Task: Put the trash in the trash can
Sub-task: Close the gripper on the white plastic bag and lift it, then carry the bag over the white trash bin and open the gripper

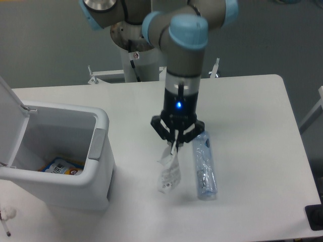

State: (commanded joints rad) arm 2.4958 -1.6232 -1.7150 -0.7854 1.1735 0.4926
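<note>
My gripper (174, 146) is shut on the top of the crumpled whitish plastic wrapper (169, 172), which hangs down from the fingertips high above the table. The clear crushed plastic bottle (204, 167) lies on the table right beside it, to the right, lengthwise toward the front. The white trash can (98, 146) stands at the left with its lid (9, 98) swung open; the grey latch shows on its right side. Some colourful packaging (60, 166) lies at its bottom.
The white table (252, 111) runs to its right edge near a black object (315, 217) at the front right corner. A small white item (6, 216) lies at the front left by the bin.
</note>
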